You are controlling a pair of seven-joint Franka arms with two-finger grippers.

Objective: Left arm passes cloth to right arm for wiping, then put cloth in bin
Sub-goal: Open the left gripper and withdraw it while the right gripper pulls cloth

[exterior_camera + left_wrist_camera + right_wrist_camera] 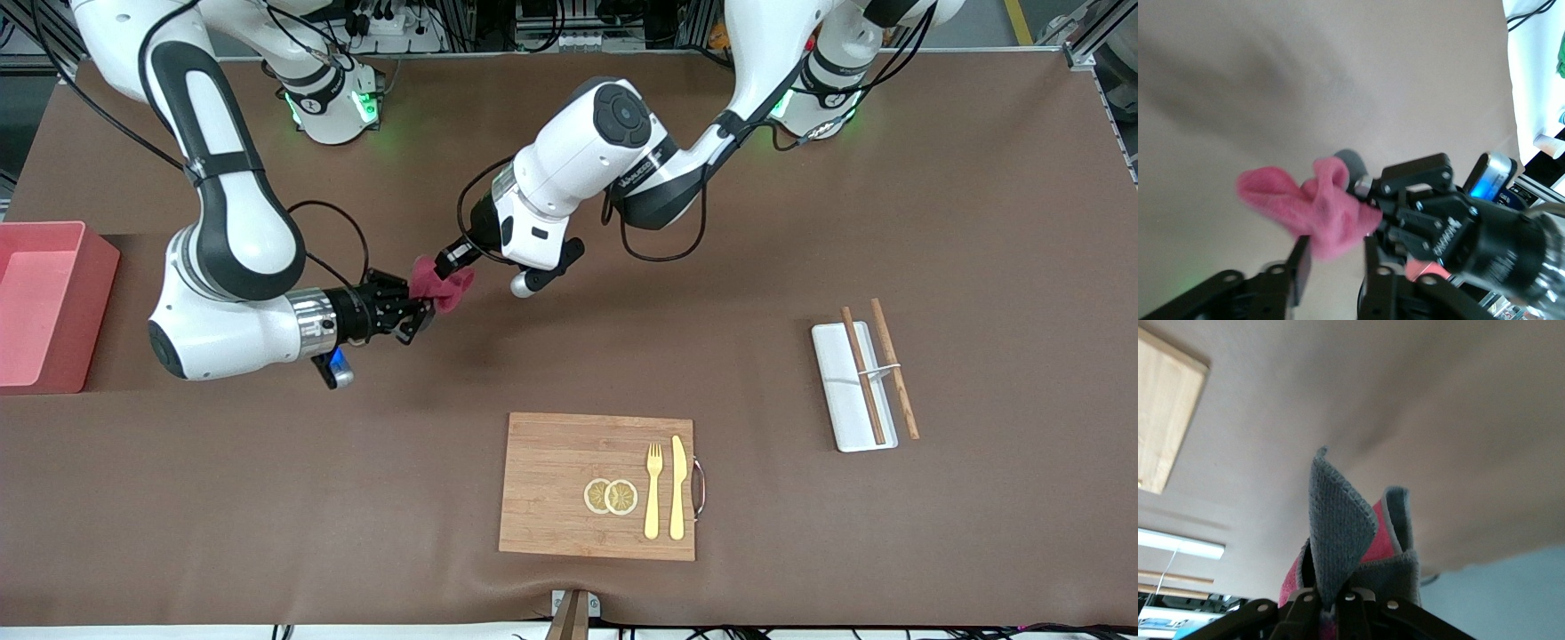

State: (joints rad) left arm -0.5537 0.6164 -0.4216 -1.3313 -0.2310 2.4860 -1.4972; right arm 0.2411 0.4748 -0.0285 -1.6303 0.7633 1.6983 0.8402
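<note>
Over the desk, our right gripper (418,311) pinched the soft, light cloth (442,286) by one bunched edge while our left gripper (451,260) had its jaws spread around the other end.

A bamboo cutting board (569,471) with a metal handle (700,487) lies on the brown counter (978,222) near the front camera, carrying two lemon slices (611,497), a yellow fork (653,491) and a yellow knife (678,487). Toward the left arm's end, a flat white tray (840,391) holds one of two wooden chopsticks (863,375); the other lies just beside it.
</note>
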